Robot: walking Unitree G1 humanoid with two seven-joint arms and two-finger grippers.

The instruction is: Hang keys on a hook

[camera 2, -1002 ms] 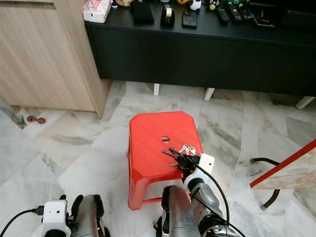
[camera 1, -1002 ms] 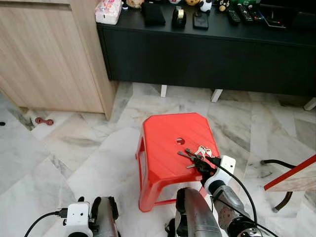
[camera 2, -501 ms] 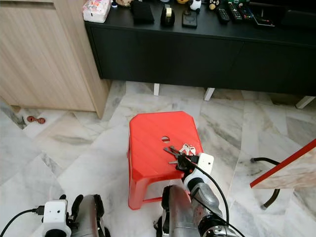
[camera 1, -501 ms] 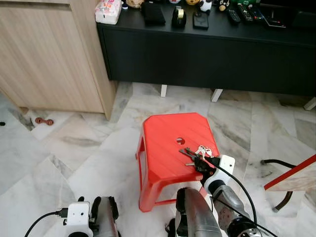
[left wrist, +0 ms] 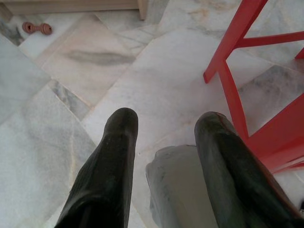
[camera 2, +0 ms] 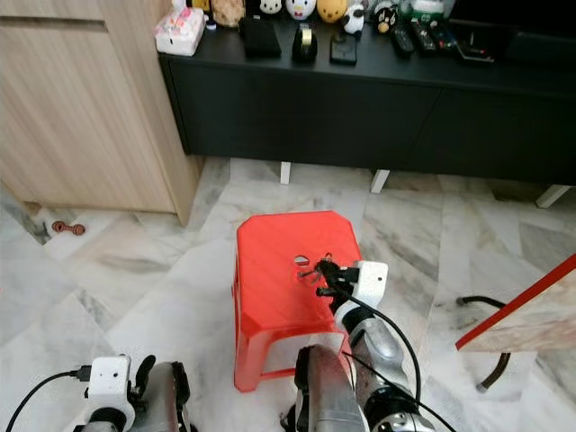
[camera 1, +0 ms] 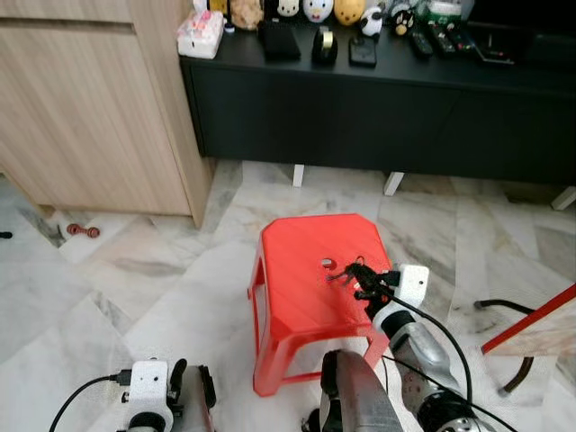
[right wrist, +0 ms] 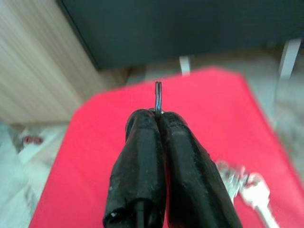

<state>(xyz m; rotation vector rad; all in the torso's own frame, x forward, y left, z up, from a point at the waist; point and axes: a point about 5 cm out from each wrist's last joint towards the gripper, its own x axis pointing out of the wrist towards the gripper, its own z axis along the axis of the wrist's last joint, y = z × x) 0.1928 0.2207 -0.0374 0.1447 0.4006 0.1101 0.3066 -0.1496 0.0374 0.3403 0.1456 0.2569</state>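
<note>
My right gripper (right wrist: 158, 118) is above the red plastic stool (camera 1: 306, 288), and its two black fingers (right wrist: 142, 156) are pressed together on the ring of the keys (right wrist: 242, 183). The keys hang just under the fingers, over the stool top. My left gripper (left wrist: 164, 128) is low beside the stool legs over the marble floor (left wrist: 61, 95), with its fingers apart and holding nothing.
</note>
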